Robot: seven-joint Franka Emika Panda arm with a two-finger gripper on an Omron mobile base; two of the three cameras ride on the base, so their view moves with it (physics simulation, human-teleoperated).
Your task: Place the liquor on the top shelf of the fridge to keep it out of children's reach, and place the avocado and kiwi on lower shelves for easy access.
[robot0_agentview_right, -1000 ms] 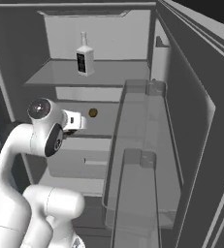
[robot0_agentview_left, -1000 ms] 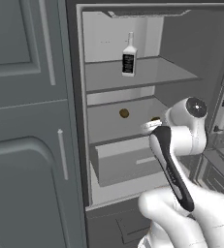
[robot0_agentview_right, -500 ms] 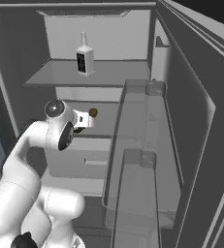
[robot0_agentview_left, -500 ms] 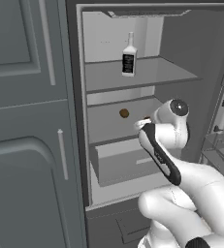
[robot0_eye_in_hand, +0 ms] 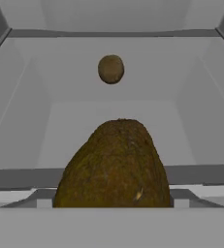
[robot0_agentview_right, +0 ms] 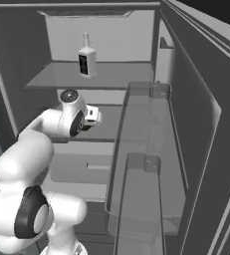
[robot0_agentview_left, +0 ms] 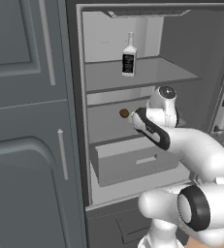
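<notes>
**Ana:** Avocado [robot0_eye_in_hand: 114, 167] comes first, nearest the hand camera: a rough brown-green lump sitting right in front of the claw [robot0_agentview_right: 93, 116], which looks to be holding it, though the fingertips themselves are hidden.

**Ben:** So which step does she make it?

**Ana:** The avocado's placement, she reckons. The claw is at the mouth of the lower shelf [robot0_agentview_left: 106, 127] of the fridge [robot0_agentview_left: 196, 53], above the drawer [robot0_agentview_left: 133, 162].

**Ben:** And beyond that?

**Ana:** The kiwi [robot0_eye_in_hand: 111, 69] lies farther back on that same shelf, well apart from the avocado. Higher up, the liquor [robot0_agentview_left: 129, 57] stands upright on the top shelf [robot0_agentview_left: 147, 72].

**Ben:** Next move?

**Ana:** Probably reaching in over the shelf, lowering the avocado short of the kiwi, then letting go.
</notes>
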